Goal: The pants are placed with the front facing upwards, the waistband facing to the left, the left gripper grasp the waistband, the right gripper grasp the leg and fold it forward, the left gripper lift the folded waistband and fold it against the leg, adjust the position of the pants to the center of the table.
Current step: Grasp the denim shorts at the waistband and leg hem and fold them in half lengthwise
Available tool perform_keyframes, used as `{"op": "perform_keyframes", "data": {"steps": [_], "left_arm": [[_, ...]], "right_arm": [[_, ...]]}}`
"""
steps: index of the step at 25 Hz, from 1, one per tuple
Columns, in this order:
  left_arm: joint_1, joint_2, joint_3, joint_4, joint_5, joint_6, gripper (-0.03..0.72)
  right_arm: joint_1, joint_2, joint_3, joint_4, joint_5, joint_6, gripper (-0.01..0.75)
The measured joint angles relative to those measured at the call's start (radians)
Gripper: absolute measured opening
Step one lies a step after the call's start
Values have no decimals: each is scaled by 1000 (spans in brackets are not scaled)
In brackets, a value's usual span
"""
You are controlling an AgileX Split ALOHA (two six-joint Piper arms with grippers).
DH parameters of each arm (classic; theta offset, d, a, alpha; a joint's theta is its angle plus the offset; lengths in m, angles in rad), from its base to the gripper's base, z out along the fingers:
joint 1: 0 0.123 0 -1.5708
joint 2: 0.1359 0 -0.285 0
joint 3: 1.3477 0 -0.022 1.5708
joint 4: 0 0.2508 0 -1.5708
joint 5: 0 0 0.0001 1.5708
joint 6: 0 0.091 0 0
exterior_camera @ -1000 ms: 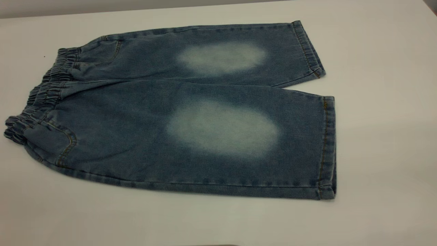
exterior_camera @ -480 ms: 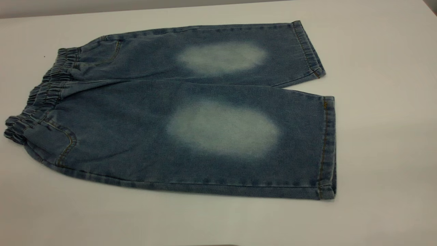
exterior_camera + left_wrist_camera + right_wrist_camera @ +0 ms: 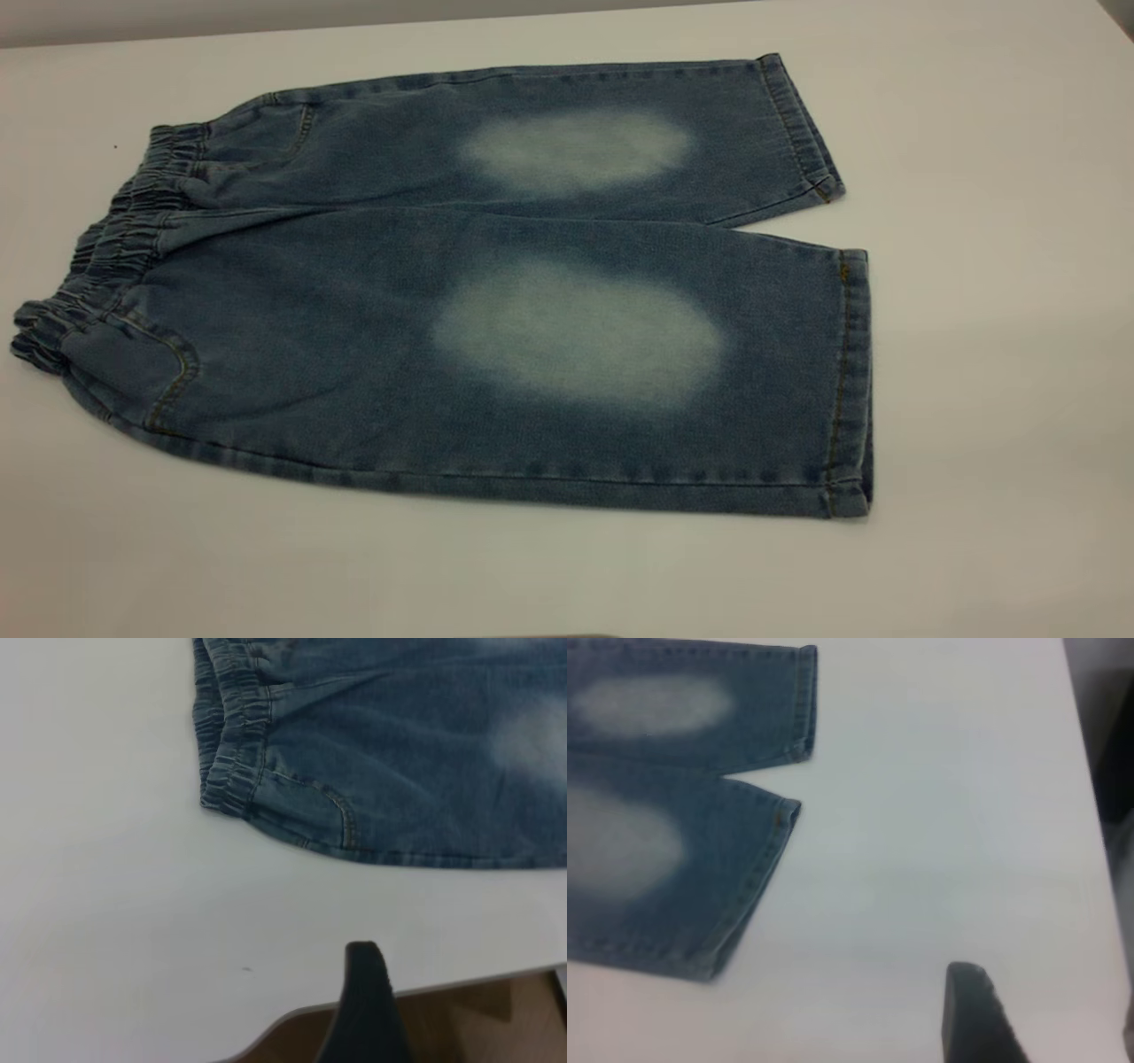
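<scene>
- The left claw [image 3: 365, 992] shows in its wrist view only as one dark fingertip over the near edge of the desk [image 3: 115, 904], well short of the pants [image 3: 399, 771]; how far open it is cannot be told, and it has hold of nothing
- The right claw [image 3: 976, 1010] likewise shows as a single dark fingertip above bare desk [image 3: 939, 815], well apart from the cuffs; its opening cannot be told, and it grips nothing
- In the exterior view neither claw appears
- The blue denim pants [image 3: 372, 292] lie flat and unfolded on the white desk [image 3: 992, 354], front up
- The leg [image 3: 576, 372] with the larger pale oval patch lies nearest, its hemmed cuff toward the right
- The gathered elastic waistband [image 3: 106, 257] is at the left end, puckered into small folds, resting on the desk
- The other leg [image 3: 576, 142], with the smaller pale patch, lies farther back, just beside the near one
</scene>
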Motion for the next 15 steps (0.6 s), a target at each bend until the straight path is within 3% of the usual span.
{"op": "perform_keyframes", "data": {"steps": [7,15], "left_arm": [[0,206,-49,67,-80,-152,496],[0,687,-141,86,-340,-198,496]], "right_arm": [[0,257,-40,135,-87,-65,348],[0,683,-48,337,-258,-207,422]]}}
